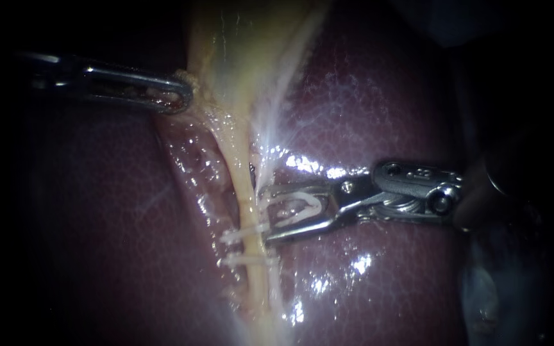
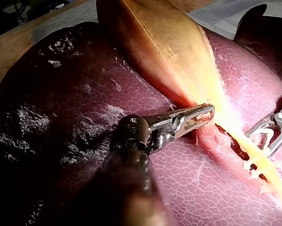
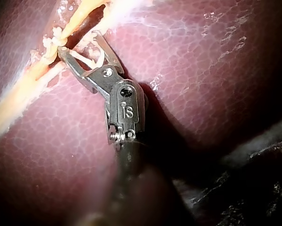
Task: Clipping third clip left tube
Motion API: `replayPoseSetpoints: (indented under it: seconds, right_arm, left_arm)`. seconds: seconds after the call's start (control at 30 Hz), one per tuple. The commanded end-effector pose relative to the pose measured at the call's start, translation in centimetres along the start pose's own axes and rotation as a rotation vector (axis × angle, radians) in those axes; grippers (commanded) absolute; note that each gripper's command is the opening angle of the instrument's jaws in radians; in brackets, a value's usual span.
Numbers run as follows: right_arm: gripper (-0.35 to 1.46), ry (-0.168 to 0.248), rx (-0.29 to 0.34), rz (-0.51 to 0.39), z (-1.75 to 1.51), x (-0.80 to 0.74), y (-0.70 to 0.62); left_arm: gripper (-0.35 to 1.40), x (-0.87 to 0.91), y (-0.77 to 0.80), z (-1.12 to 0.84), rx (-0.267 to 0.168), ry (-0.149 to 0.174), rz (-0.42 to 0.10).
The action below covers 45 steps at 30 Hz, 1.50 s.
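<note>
Tan bench (image 2: 6,56) shows beyond the wet, glossy liver (image 2: 60,94).

**A:** What lay around the field?
**B:** The liver (image 1: 386,96) was dark red, wet and mottled. The gallbladder (image 2: 164,42), pale yellow, lay on it. Beyond the liver a pale sheet (image 2: 225,14) showed, possibly cloth.

The left instrument (image 1: 168,97) is slim, slotted silver steel; the right instrument (image 1: 270,214) shows round pivot pins, dark shaft.
</note>
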Motion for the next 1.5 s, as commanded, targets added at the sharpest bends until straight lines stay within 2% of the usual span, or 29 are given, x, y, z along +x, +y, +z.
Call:
replayPoseSetpoints:
  seconds: [0.03, 0.4, 0.6, 0.9, 1.23, 1.37, 1.5]
  right_arm:
    - [0.47, 0.004, 0.003, 0.001, -0.02, 0.02, -0.02]
    - [0.47, 0.021, 0.017, 0.011, -0.13, 0.24, -0.25]
    - [0.47, 0.023, 0.019, 0.011, -0.09, 0.25, -0.28]
    - [0.47, 0.023, 0.016, 0.008, -0.04, 0.22, -0.21]
    - [0.47, 0.019, 0.010, 0.014, 0.02, 0.01, 0.08]
    - [0.47, 0.020, 0.007, 0.025, 0.03, 0.00, 0.17]
    - [0.47, 0.016, 0.020, 0.043, 0.07, 0.02, 0.20]
  left_arm:
    - [-0.35, 0.00, 0.00, 0.00, 0.000, 0.000, 0.000]
    - [-0.35, 0.00, -0.01, 0.00, 0.000, 0.000, 0.000]
    - [-0.35, 0.00, -0.01, 0.00, 0.000, 0.000, 0.000]
    - [-0.35, -0.01, -0.01, 0.00, 0.000, 0.000, 0.000]
    - [-0.35, -0.01, -0.01, 0.00, 0.000, 0.000, 0.000]
    - [-0.35, 0.00, -0.01, 0.00, 0.000, 0.000, 0.000]
    - [-0.35, 0.00, -0.01, 0.00, 0.000, 0.000, 0.000]
